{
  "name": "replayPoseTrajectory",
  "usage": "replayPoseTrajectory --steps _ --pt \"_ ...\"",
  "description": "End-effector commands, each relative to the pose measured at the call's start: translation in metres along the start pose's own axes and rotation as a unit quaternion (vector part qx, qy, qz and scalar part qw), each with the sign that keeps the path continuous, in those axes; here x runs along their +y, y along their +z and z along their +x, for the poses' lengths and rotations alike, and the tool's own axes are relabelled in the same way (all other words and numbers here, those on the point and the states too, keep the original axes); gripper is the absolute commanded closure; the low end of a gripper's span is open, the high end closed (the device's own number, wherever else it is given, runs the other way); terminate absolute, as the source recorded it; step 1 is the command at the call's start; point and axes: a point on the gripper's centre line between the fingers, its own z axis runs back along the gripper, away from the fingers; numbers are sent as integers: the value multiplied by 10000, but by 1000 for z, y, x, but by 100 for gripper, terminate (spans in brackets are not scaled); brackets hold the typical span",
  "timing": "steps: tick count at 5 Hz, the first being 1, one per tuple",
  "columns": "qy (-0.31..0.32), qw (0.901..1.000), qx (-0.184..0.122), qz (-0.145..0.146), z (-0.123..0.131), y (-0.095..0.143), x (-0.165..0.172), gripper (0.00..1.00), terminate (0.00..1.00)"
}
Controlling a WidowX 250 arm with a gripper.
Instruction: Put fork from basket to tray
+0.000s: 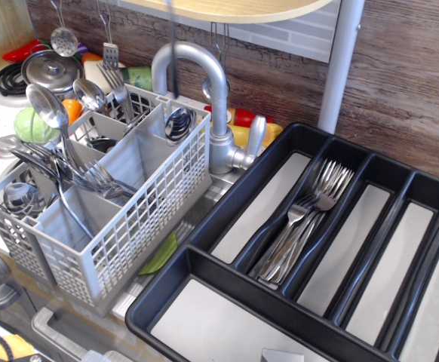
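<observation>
The grey lattice basket (129, 219) stands at the left and holds cutlery upright. One silver fork (117, 84) stands in its back compartment, tines up. Several more forks (91, 177) lean in a left compartment. The black tray (227, 200) lies at the right, and a bunch of forks (302, 222) rests in its second long compartment. The gripper is out of view. A thin dark vertical streak (173, 26) shows at the top above the basket, and I cannot tell what it is.
Round-bowled spoons (46, 105) and a ladle stand in the basket. A silver faucet (204, 75) arches between basket and tray. A white pole (340, 60) rises behind the tray. A pot lid (50, 69), stove coils and toy vegetables lie at the back left.
</observation>
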Motion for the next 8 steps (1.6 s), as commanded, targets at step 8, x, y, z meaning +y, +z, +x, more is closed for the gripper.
replayPoseTrajectory --steps 8 --pt "1510 9630 659 -2132 -18 -57 -130 100 0"
